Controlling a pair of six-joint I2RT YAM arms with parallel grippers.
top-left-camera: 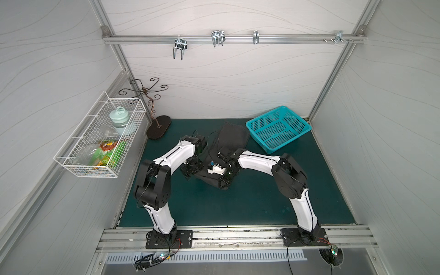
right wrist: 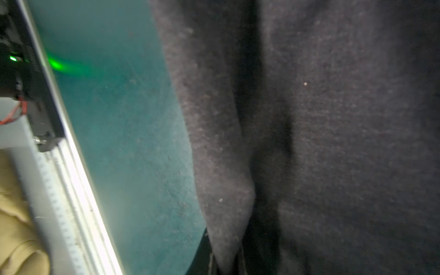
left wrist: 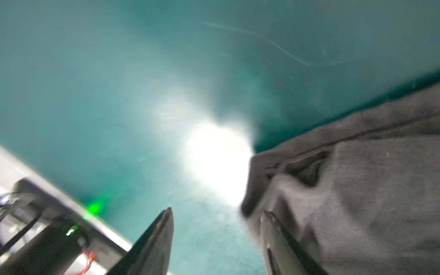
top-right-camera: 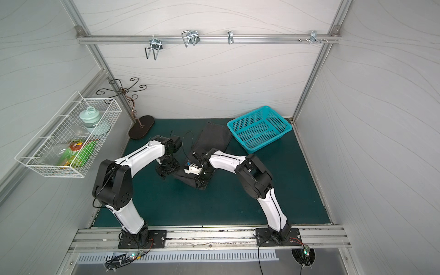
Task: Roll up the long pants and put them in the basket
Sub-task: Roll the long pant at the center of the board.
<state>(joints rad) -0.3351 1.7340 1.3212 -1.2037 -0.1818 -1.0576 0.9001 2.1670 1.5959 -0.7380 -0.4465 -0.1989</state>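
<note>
**Two grippers meet at the near end of one pair of trousers**

In both top views, the single dark charcoal-grey denim-like long pants (top-left-camera: 232, 138) lie on the green table mat (top-left-camera: 238, 207). Their long axis runs from the grippers away toward one teal plastic basket (top-left-camera: 256, 138). The left gripper (top-left-camera: 189, 173) and right gripper (top-left-camera: 223, 183) flank the near end, about equally close. Left wrist view: fingers (left wrist: 152, 242) apart, cloth just beside one. Right wrist view: jaws pinched on a fold.
</note>
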